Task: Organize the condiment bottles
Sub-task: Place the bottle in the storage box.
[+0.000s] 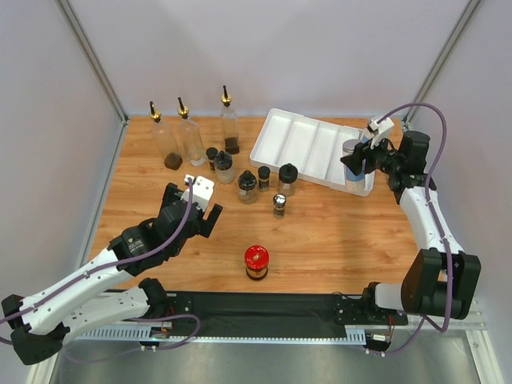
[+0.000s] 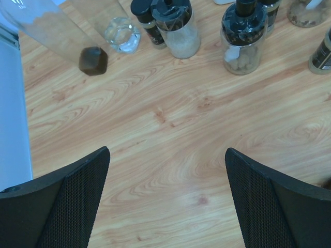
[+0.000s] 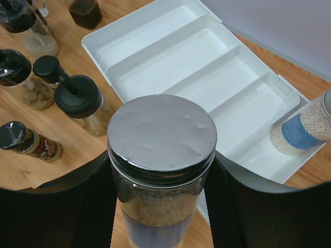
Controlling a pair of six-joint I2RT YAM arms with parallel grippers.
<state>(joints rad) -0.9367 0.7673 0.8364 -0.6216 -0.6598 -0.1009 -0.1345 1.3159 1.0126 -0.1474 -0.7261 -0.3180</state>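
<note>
While held, silver-lidded shaker [image 3: 161, 137] seems grain-filled.

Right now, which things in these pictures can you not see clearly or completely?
1. Right wrist view: the bottom edge cuts off the held jar, so what it rests on is unknown.
2. Right wrist view: the right edge cuts off the second jar in the tray.
3. Left wrist view: the top edge cuts off the black-capped jars.
4. Top view: the red-lidded jar has a label too small to read.

text: none legible | jar labels [image 2: 326, 54]: too blurred to read
</note>
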